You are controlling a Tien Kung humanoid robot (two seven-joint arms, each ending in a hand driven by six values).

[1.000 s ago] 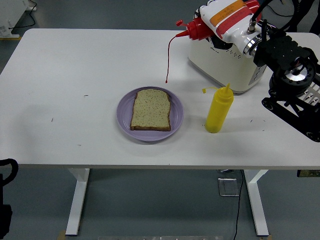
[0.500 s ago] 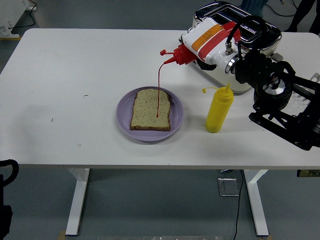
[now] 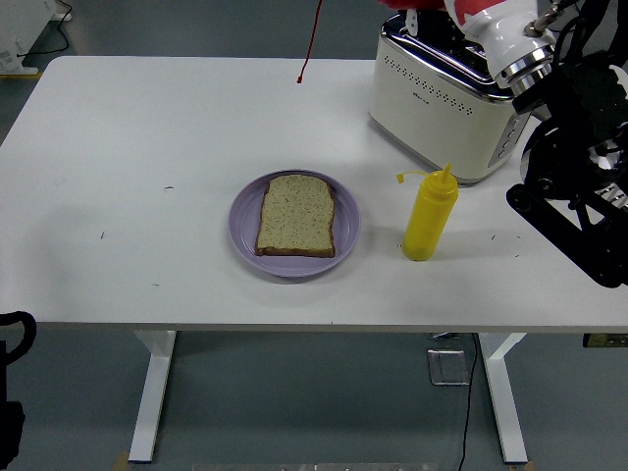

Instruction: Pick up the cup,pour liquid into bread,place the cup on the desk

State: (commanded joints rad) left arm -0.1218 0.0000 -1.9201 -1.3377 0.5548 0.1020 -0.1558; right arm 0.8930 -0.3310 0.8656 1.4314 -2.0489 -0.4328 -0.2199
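Right hand point(image 3: 491, 20) sat at top edge above toaster point(image 3: 446, 108), clamped on red bottle point(image 3: 417, 8), mostly cropped. Red strand point(image 3: 310, 44) dangled over tabletop point(image 3: 147, 147). Bread point(image 3: 296, 216) lay on purple plate point(image 3: 345, 231), yellow bottle point(image 3: 430, 214) beside.

Toaster point(image 3: 446, 108) bears small print — unreadable.

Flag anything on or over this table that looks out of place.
A thin red strand dangles from the top edge, over bare white table far behind the bread and purple plate, not above them. The yellow bottle and toaster stand upright and look normal.
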